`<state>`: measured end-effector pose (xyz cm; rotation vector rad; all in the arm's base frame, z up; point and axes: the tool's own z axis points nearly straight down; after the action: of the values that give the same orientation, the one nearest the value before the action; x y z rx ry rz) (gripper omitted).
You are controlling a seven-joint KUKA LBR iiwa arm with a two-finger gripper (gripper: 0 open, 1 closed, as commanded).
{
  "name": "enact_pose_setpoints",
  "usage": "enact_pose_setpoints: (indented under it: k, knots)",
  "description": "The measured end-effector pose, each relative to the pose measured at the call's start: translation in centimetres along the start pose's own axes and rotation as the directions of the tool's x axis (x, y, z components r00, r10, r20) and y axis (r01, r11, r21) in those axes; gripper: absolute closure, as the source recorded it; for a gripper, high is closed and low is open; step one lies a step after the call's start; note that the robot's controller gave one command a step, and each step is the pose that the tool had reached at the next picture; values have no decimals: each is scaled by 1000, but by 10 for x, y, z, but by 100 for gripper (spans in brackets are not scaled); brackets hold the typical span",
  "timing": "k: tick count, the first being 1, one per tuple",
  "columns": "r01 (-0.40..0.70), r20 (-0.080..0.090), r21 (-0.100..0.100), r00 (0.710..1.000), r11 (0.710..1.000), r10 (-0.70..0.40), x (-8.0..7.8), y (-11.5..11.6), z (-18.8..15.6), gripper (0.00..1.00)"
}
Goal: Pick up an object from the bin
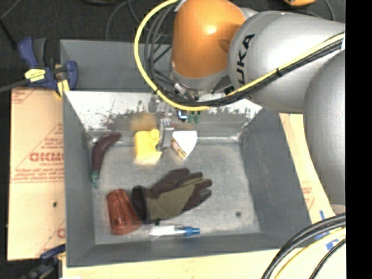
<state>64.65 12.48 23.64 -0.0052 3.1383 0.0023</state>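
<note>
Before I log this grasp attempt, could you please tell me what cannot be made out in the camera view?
Yellow block: right edge hidden by the gripper, camera view.
Red cup: right end covered by the dark glove.
Bin: much of its far and right rim hidden by the arm and its orange cover.

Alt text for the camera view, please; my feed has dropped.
The gripper is down at the back of the grey bin, between a yellow block and a white wedge. In front lie a dark glove, a red cup on its side and a blue-capped pen; a purple aubergine lies at the left.
</note>
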Motion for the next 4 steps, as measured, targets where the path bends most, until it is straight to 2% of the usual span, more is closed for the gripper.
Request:
enact_pose_setpoints:
  k: [1, 2, 3, 4]
  knots:
    - [56, -3, 2, 998, 998, -56, 17, 0, -6, 0]
    - [329, 1, 1, 944, 944, -329, 44, -2, -33, 0]
    - [471, 6, 3, 882, 882, -471, 79, -18, -19, 0]
    - [394, -5, 0, 919, 919, -394, 124, -33, 7, 0]
